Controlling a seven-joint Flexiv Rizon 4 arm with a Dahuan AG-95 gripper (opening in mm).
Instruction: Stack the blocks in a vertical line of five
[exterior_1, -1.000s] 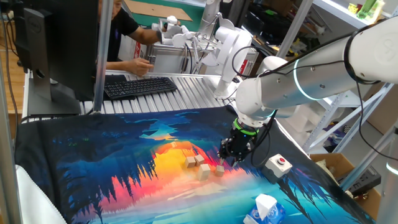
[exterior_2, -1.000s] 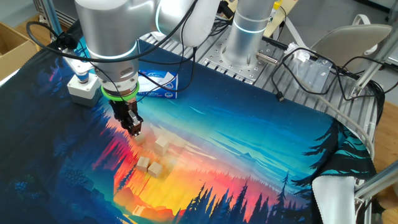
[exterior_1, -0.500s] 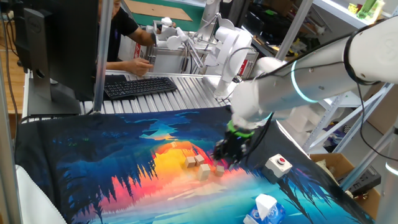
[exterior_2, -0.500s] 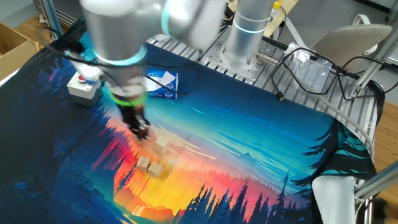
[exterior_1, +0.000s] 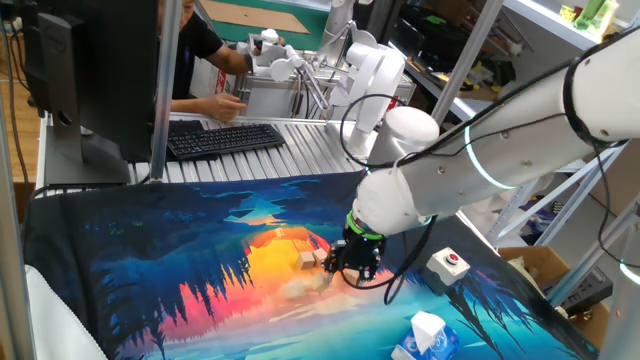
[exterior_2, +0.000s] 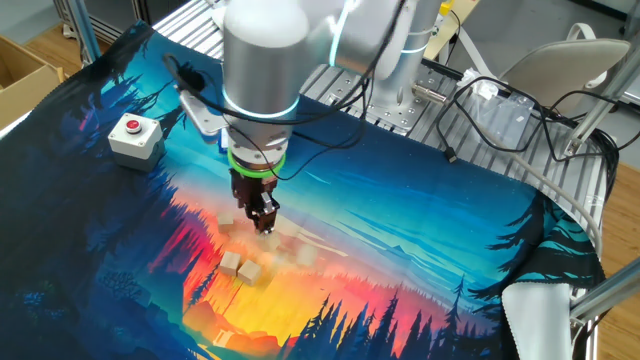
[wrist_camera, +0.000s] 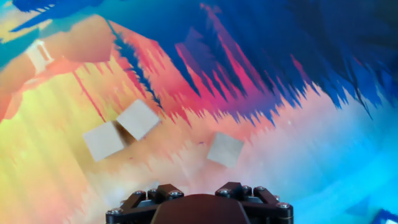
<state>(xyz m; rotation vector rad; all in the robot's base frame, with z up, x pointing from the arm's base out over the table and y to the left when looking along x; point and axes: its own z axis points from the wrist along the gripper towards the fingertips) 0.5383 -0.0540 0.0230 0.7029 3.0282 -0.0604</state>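
Five blocks are wanted in a tower, but none is stacked now as far as I can see: the small tan cubes lie loose on the sunset-printed mat (exterior_2: 430, 250), every one flat on the cloth. From the other fixed view I count a pair of blocks (exterior_2: 240, 268) touching each other at the front, and paler, blurred cubes (exterior_2: 297, 252) just behind them; I cannot say exactly how many there are in that smear.

The gripper (exterior_2: 258, 215) hangs low over the cluster, pointing down, with the white arm (exterior_1: 470, 160) arched behind it. I judge the job to be already under way. The pincer stands apart, about half open, though the fixed views show only a dark lump, and the hand view shows just the base of the fingers (wrist_camera: 199, 202) at the bottom edge.

From the hand view, three cubes lie ahead of the pincer: a lone block (wrist_camera: 225, 150) nearest, slightly right of centre, and two touching blocks (wrist_camera: 121, 129) further off to the left. No block sits between the fingers. The next move, I would guess, calls for settling over one cube, squaring to its faces and lowering around it without nudging its neighbours.

Off to the side sit the red-button box (exterior_2: 133, 137) and the tissue pack (exterior_1: 425, 335), well apart from the work.
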